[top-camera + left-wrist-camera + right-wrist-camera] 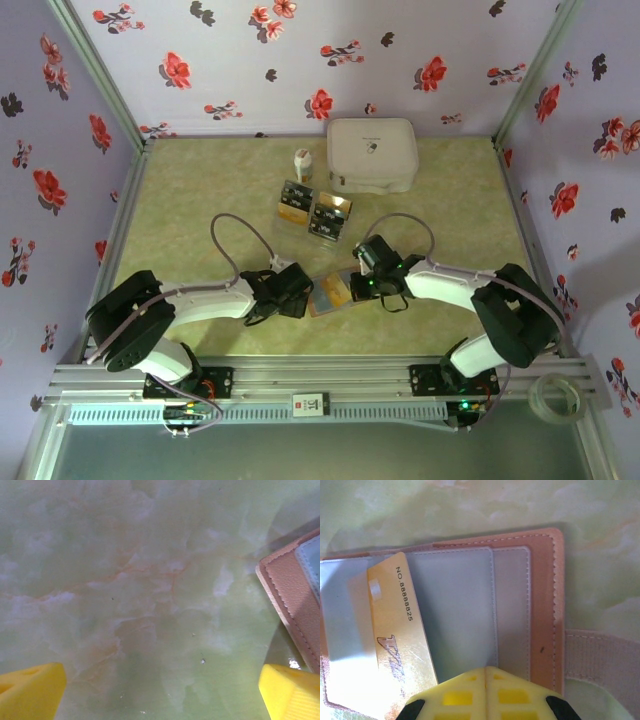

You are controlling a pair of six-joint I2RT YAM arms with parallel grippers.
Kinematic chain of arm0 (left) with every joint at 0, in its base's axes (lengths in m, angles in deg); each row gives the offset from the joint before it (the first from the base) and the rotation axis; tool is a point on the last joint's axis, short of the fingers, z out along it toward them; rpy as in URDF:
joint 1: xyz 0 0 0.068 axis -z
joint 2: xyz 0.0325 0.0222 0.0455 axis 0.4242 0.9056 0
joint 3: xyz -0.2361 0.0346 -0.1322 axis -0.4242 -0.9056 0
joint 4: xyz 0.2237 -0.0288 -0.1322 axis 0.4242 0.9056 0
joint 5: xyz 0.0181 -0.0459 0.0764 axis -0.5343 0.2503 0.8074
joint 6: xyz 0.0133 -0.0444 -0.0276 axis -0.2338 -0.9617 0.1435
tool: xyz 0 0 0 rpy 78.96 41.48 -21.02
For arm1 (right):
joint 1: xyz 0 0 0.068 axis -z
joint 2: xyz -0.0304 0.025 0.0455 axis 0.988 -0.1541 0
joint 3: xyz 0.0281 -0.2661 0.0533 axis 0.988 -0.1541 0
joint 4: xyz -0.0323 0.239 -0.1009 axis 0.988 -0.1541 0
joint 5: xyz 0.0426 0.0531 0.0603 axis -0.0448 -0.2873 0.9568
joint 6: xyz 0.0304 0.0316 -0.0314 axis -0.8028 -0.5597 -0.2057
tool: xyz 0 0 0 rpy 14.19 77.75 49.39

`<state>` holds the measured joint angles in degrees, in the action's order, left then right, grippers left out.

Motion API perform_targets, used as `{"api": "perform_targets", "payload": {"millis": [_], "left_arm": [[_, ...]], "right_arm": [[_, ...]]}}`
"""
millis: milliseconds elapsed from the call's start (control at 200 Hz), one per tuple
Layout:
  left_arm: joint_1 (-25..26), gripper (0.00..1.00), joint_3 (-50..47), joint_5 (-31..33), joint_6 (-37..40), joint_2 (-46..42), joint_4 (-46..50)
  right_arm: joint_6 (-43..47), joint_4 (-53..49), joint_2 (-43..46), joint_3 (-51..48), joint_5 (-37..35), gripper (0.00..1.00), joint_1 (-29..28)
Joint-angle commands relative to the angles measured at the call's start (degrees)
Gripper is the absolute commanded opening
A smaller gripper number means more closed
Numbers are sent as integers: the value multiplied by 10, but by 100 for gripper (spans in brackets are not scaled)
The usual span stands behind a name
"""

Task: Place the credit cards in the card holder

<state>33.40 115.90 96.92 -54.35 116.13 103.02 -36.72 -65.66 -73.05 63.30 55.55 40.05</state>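
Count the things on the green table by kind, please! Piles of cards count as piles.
Loose card piles: 2
Card holder: 1
Gold card inside it: 1
White case: 1
White bottle: 1
Total: 6

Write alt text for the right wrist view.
An open card holder lies on the green marbled table, a gold card tilted across its grey inside. The right gripper, shut, sits at the bottom edge.
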Motion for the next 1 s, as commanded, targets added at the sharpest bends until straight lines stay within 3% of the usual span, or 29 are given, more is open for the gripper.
{"api": "perform_targets", "payload": {"millis": [0, 290, 555, 905, 995], "left_arm": [[4, 100, 8, 16, -5, 8, 1], [4, 100, 6, 16, -4, 5, -2], [-3, 100, 4, 18, -6, -2, -3], [-77, 100, -6, -15, 16, -14, -35], [-103, 100, -2, -27, 29, -14, -37]], "right_arm": [[-12, 0, -13, -4, 4, 5, -10], [2, -31, 0, 0, -33, 6, -7], [5, -64, 73, -2, -34, 9, 25], [-31, -22, 109, -19, 18, 38, 43], [-43, -4, 106, -24, 34, 41, 44]]}}
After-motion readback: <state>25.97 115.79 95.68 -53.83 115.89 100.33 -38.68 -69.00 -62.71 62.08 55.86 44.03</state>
